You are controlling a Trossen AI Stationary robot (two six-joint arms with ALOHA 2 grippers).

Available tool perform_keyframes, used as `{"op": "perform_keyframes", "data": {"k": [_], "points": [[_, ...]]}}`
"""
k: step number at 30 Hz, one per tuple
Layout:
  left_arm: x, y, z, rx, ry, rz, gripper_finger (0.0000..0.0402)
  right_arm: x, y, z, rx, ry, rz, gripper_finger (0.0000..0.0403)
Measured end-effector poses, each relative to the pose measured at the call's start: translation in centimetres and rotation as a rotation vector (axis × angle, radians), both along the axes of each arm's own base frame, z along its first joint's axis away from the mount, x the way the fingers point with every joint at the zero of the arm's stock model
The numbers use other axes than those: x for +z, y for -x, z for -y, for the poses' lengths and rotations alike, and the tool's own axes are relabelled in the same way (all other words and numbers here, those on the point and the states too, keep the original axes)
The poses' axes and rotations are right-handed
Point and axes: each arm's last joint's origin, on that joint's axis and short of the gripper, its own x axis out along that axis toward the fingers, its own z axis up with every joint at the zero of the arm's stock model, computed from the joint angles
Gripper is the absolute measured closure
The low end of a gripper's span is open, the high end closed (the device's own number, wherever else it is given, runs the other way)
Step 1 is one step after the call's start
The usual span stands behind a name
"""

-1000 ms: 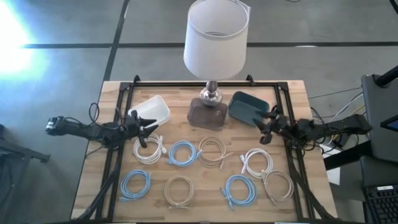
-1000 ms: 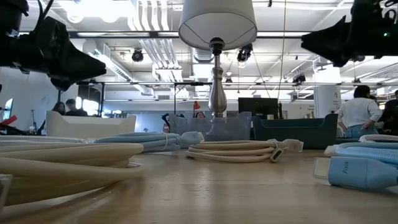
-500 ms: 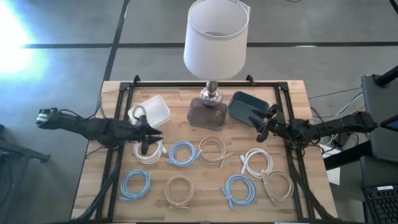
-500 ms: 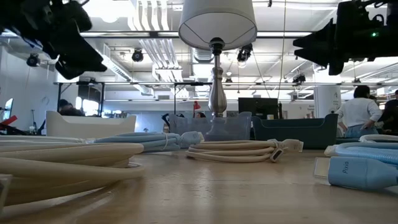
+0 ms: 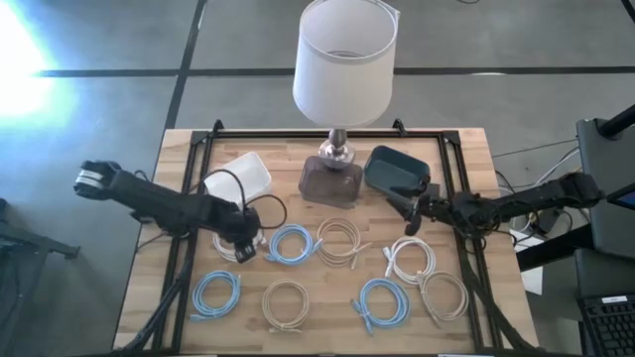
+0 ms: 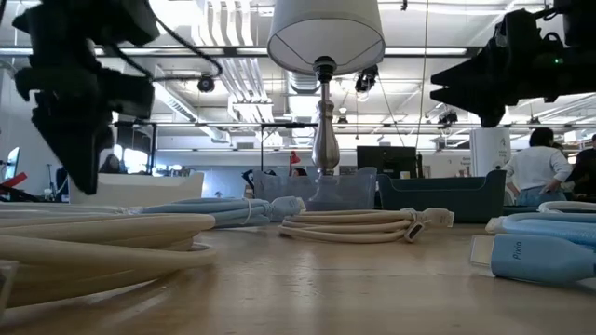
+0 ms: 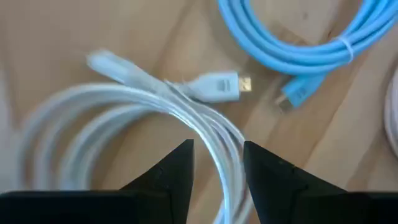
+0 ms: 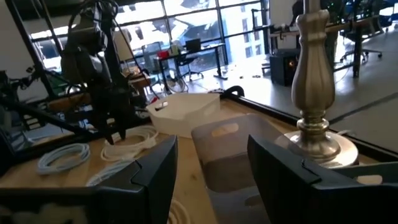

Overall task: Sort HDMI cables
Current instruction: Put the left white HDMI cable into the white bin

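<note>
Eight coils show on the wooden worktop [image 5: 149,213] from overhead, in two rough rows: white coil [image 5: 238,241], blue coil [image 5: 291,243], beige coil [image 5: 339,240] and a second white coil [image 5: 410,260] toward the back; blue coil at front-left [image 5: 215,294], beige coil at front [image 5: 286,302], blue coil at front-right [image 5: 382,301] and pale coil at far right [image 5: 444,296] nearer the front edge.

Left tool [image 5: 244,241] is down over the first white coil, pointing at the worktop. Wrist cam: its two dark fingers [image 7: 168,174] stand apart, open, straddling the white strands [image 7: 211,134], w/ the gold-tipped plug [image 7: 217,87] just ahead. Whether the tips touch the cable – can't tell, though the fingertips are in view. The blue coil's plug [image 7: 295,96] lies just beside.

Right tool [image 5: 402,203] hovers off the worktop near the dark teal bin [image 5: 395,169], fingers spread, gripping nothing; its wrist cam looks past them at the clear bin [image 8: 230,155], the lamp base [image 8: 317,93] and the white bin [image 8: 183,112].

Lamp shade [image 5: 344,59] blocks the worktop's back-centre from above; the clear bin [image 5: 332,183] shows below it. Low cam: near cables fill the foreground, blurred; the left arm [image 6: 79,102] is a dark silhouette, its tool not readable there. A person [image 6: 535,167] stands in the room behind, to the right of the teal bin.
</note>
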Motion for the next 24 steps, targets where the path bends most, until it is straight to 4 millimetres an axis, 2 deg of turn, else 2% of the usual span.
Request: {"op": "perform_keyframes", "data": {"k": [8,14,17,21,24], "points": [[-2.7,-1.5,0.4,0.036,0.024,-0.102,0.0259,-0.5,-0.3,0.0,0.002,0.005,-0.04,0.0211],[-3.7,-2.4,0.8,-0.061,0.072,-0.11,0.0268,-0.7,-0.4,0.0,0.002,0.007,-0.057,0.0211],[-3.8,-2.5,0.8,-0.108,0.065,-0.112,0.0299,-0.8,-0.4,-0.1,0.002,0.007,-0.062,0.0211],[-3.1,-2.6,0.8,-0.151,0.052,-0.085,0.0371,-0.7,-0.4,-0.1,0.002,0.007,-0.06,0.0211],[-1.5,-3.1,0.9,-0.18,0.021,-0.034,0.0383,-0.7,-0.4,-0.1,0.002,0.007,-0.06,0.0211]]}}
